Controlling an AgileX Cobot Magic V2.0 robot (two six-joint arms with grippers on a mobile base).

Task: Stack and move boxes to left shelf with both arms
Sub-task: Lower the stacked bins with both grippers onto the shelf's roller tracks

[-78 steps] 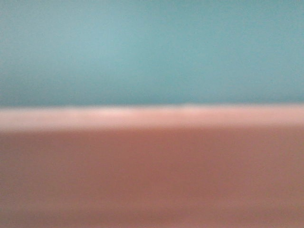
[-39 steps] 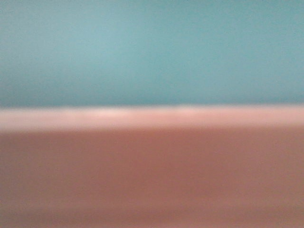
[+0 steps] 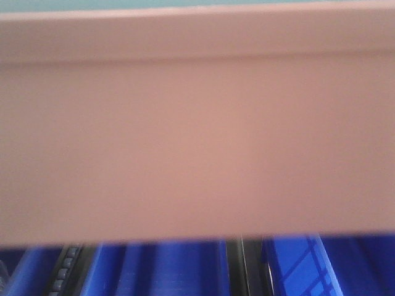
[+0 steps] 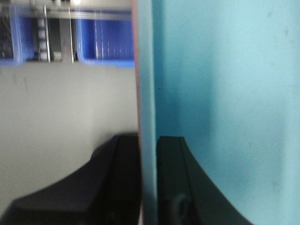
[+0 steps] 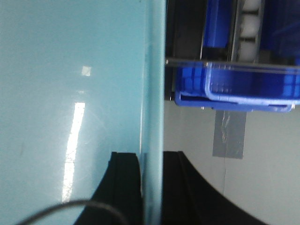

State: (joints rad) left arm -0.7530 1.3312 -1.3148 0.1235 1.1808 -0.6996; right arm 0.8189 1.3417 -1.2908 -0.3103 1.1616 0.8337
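Note:
The salmon pink bin (image 3: 197, 142) fills most of the front view, close and blurred, with a thin strip of the light sky blue bin (image 3: 123, 4) above its rim. The blue bin sits nested inside the pink one. My left gripper (image 4: 149, 145) is shut on the stacked left walls, where the light blue bin (image 4: 225, 93) and a pink sliver (image 4: 135, 70) show. My right gripper (image 5: 151, 157) is shut on the right wall of the light blue bin (image 5: 70, 70). The stack hangs above the floor.
Dark blue bins (image 3: 160, 268) sit on a steel rack below and behind the stack, with small rollers (image 3: 65, 271) beside them. More dark blue bins (image 4: 105, 42) (image 5: 243, 84) and rollers (image 5: 248, 18) show in the wrist views. Grey floor (image 4: 61, 117) carries a tape patch (image 5: 229, 133).
The stacked bins have risen in the front view. The pink wall now fills the frame, and the dark blue bins and rack show beneath it.

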